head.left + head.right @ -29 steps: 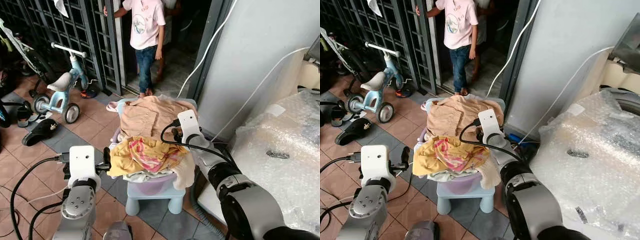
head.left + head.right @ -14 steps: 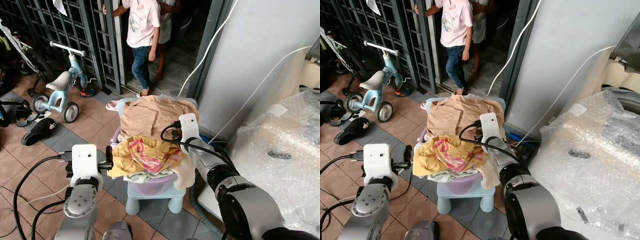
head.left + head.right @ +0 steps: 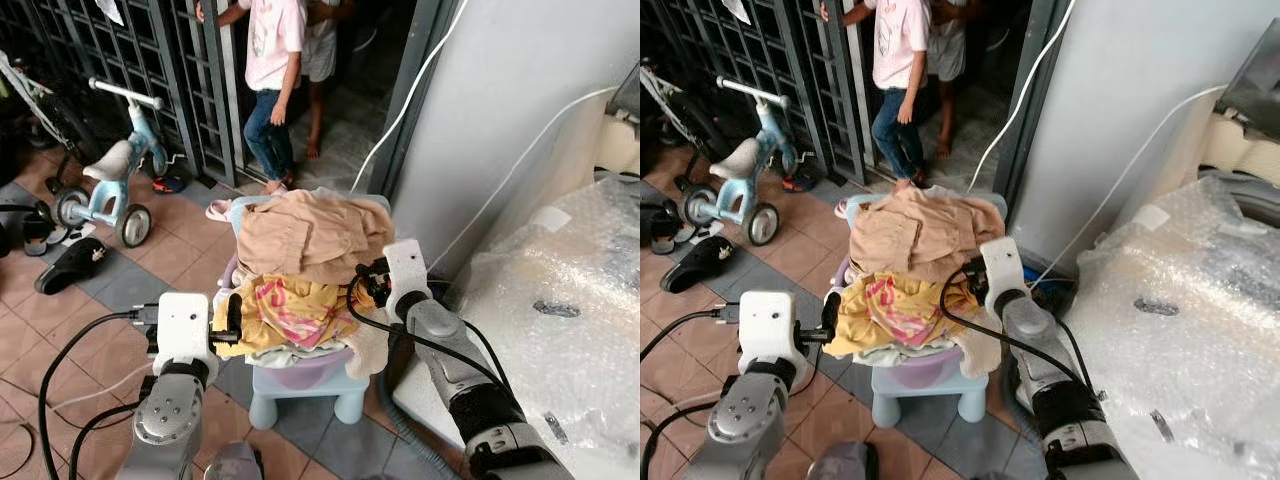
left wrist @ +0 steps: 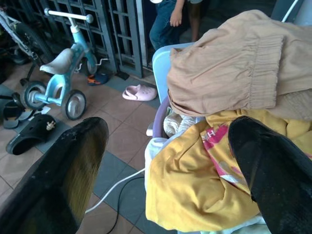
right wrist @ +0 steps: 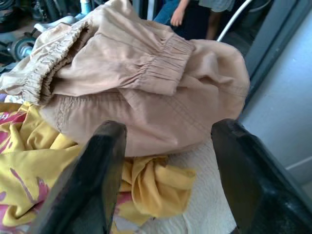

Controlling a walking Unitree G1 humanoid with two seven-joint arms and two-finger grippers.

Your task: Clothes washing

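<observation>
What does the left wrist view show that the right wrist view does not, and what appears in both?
Left wrist view alone: the whole light blue tricycle, a pink clog on the tiled floor, and a black shoe. Right wrist view alone: the grey wall and cream knitted fabric. Both share the tan elastic-waisted garment lying on the yellow and pink shirt, each seen between an open end effector's black fingers.

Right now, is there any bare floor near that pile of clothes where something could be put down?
Yes: the tiled floor between the laundry pile and the tricycle is bare. Crowded spots: the right gripper against the pile, bubble wrap beside it, and people in the doorway.
</observation>
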